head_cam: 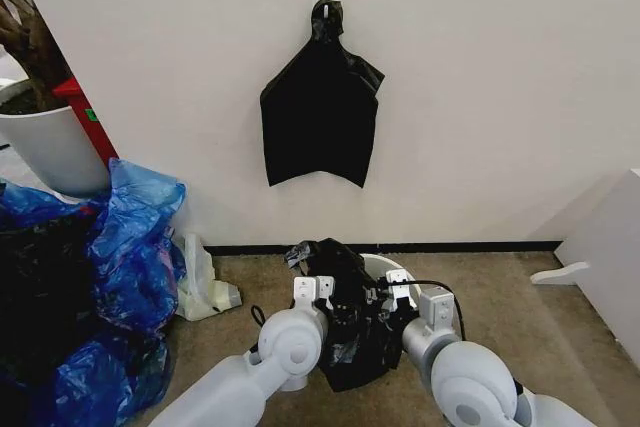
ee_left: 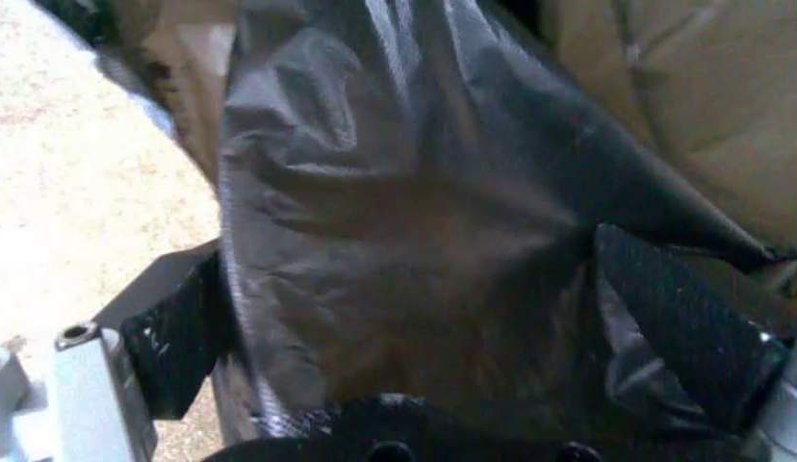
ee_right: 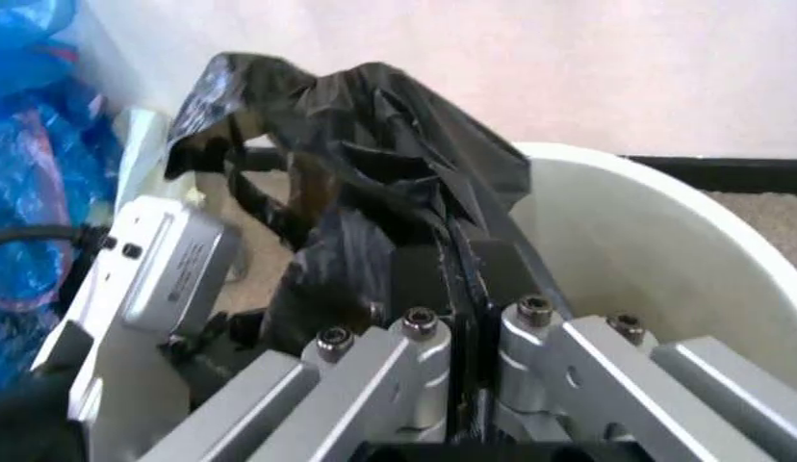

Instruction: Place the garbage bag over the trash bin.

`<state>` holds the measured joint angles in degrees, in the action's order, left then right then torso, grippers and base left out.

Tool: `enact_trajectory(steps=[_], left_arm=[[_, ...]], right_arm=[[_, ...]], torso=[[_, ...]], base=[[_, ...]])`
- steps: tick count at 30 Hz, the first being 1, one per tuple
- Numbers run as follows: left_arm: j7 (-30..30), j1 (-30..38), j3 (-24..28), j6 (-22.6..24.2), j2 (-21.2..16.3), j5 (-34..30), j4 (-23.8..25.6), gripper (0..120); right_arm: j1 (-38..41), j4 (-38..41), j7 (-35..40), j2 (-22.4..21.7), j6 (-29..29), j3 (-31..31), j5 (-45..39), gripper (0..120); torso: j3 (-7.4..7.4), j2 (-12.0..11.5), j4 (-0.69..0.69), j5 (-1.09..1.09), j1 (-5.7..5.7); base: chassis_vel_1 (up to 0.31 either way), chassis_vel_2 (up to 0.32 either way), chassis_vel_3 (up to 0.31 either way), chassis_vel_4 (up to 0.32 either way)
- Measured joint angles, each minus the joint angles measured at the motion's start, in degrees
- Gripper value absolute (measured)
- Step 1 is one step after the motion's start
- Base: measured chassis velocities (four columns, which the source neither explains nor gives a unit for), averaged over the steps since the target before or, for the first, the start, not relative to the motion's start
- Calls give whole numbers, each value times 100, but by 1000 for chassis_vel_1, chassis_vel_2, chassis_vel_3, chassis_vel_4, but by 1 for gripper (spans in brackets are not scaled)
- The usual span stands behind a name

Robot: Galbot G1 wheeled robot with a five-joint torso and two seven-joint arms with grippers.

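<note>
Leftmost, a white plant pot and crumpled blue plastic bags sit on the brownish carpet floor against the pale wall, where a second black bag hangs from a hook. Lower centre, the left gripper has its fingers spread inside the garbage bag, stretching the film. Behind it stands the trash bin, near the baseboard. The right gripper is pinched tight on the bag's edge at the bin's rim.
</note>
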<state>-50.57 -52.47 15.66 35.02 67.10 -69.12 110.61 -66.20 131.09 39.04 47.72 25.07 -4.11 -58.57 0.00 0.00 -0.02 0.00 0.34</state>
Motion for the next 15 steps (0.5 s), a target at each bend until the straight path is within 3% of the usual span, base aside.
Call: enact_trajectory(steps=[6,15], left_arm=[[27,-18,-5,-41,5,99,-167,91],[117,-42,-43,-174,42,204,-278,60]], right_arm=[[11,13,98,-62,14,156,-277,0],[-25,54,105,-124,16,237,-337,0]], torso=[[0,0,0,0,0],[-1,2,1,0,0]], base=[[0,0,0,0],[0,0,0,0]])
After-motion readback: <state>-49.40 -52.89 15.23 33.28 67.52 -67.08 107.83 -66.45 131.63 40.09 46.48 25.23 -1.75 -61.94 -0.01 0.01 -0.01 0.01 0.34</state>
